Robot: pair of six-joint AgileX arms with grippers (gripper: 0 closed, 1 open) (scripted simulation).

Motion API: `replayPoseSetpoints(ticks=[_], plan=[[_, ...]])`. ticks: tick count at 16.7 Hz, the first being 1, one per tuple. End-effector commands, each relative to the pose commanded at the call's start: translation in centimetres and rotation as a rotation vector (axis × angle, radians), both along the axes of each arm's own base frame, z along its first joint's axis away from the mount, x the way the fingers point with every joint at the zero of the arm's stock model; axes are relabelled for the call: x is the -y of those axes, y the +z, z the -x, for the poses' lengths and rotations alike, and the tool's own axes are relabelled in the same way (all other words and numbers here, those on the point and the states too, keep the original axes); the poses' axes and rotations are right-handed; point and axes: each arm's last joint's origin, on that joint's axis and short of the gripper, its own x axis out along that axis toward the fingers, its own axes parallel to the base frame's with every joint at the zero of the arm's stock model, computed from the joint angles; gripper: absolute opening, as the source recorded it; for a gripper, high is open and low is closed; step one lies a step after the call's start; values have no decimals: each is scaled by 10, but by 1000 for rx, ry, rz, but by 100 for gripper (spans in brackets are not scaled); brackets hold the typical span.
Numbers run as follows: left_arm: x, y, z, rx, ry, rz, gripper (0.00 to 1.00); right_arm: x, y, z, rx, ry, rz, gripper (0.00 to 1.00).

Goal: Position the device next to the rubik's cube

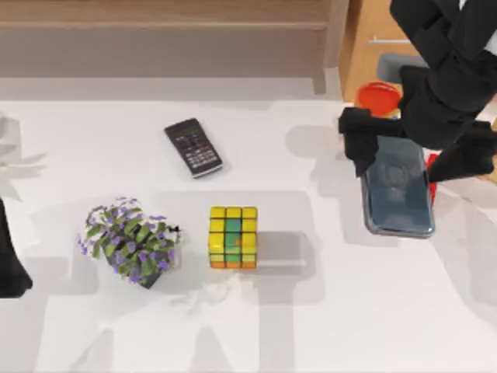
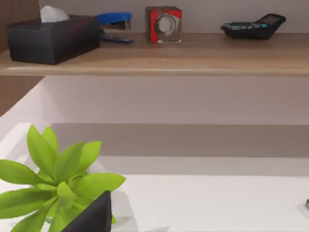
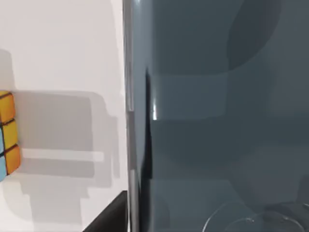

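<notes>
The device (image 1: 400, 198), a dark blue-grey slab, is at the table's right side under my right arm. My right gripper (image 1: 405, 154) straddles its far end, one finger on each long side, shut on it. In the right wrist view the device (image 3: 217, 116) is very close, with its edge standing above the table. The rubik's cube (image 1: 233, 237), mostly yellow with green and orange, sits near the table's middle, well left of the device. A corner of the cube (image 3: 6, 135) appears in the right wrist view. My left arm (image 1: 12, 264) is parked at the left edge.
A black calculator (image 1: 193, 147) lies behind the cube to the left. A pot of purple flowers (image 1: 130, 241) stands left of the cube. An orange-red object (image 1: 378, 97) sits behind the device. A shelf (image 2: 193, 58) holds a tissue box (image 2: 50, 36); a green plant (image 2: 58, 179) is close.
</notes>
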Motion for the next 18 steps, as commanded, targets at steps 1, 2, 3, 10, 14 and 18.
replayPoseSetpoints(ticks=[1, 2, 3, 10, 14, 18], plan=[[0, 0, 0, 0, 0, 0, 100, -11, -8, -1, -23, -2, 21, 0], [0, 0, 0, 0, 0, 0, 100, -21, -17, -1, -43, -2, 42, 0], [0, 0, 0, 0, 0, 0, 100, -30, -25, 0, -60, -1, 64, 0], [0, 0, 0, 0, 0, 0, 100, -57, -54, 2, -112, 13, 148, 0], [0, 0, 0, 0, 0, 0, 100, -56, -53, 1, -112, 8, 145, 0], [0, 0, 0, 0, 0, 0, 100, -56, -52, 1, -106, 7, 141, 0]])
